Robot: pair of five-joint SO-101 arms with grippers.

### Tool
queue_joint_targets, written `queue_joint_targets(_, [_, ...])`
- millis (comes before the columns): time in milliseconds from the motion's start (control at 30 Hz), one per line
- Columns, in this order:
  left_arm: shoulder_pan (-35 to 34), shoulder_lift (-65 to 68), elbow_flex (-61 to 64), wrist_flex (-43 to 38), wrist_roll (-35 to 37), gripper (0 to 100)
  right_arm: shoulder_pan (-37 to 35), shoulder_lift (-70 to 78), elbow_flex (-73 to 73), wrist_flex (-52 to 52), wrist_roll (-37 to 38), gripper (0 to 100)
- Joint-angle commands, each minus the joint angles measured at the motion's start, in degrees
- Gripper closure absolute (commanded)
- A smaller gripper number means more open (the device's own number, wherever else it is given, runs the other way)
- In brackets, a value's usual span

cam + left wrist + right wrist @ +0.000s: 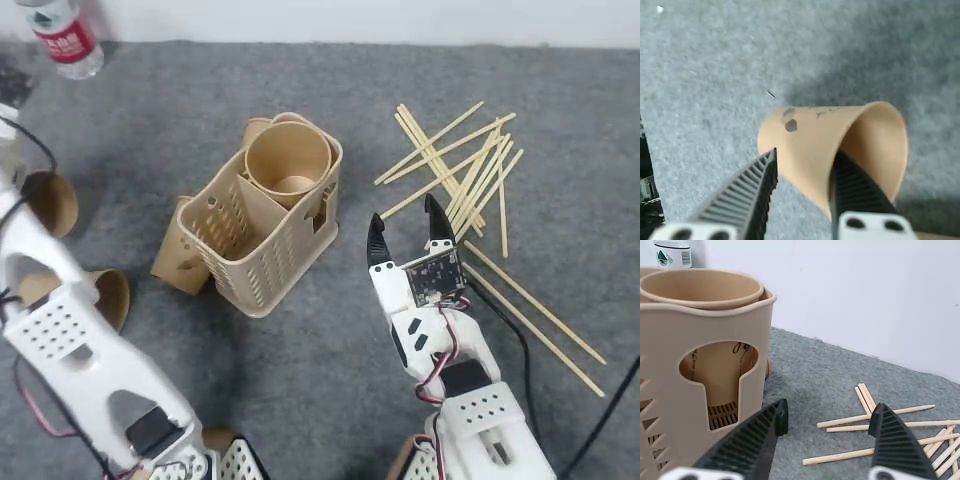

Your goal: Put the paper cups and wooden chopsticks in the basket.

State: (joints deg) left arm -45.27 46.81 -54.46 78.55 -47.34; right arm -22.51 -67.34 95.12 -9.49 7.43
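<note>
Left wrist view: one paper cup (pixel 840 135), two claw fingers (pixel 747 192).

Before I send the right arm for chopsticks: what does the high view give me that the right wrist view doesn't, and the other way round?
High view adds: paper cups outside the basket, one against its side and two near the left arm, plus two stray chopsticks apart from the pile.
Right wrist view adds: the basket wall's cutout, with the standing cup's side visible through it.
Both: the basket, the cup standing inside, the chopstick pile, and the open right end effector between basket and pile.
</note>
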Motion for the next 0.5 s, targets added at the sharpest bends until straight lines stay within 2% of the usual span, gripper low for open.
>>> queue_joint_targets(0, [-1.8,-1.2,-2.3,1.0,-1.0,86,0.9,-0.7,0.9,0.0,0.8,72.9])
queue_joint_targets(100, [-3.2,-1.3,-2.4,-1.1,-1.0,86,0.9,-0.7,0.9,0.0,0.8,72.9])
queue_joint_targets(267, [-7.1,-0.8,-4.1,-9.8,-1.0,86,0.8,-0.7,0.9,0.1,0.8,72.9])
queue_joint_targets(467, [-7.3,-0.7,-1.0,-6.9,-1.0,86,0.7,-0.7,0.9,0.1,0.8,72.9])
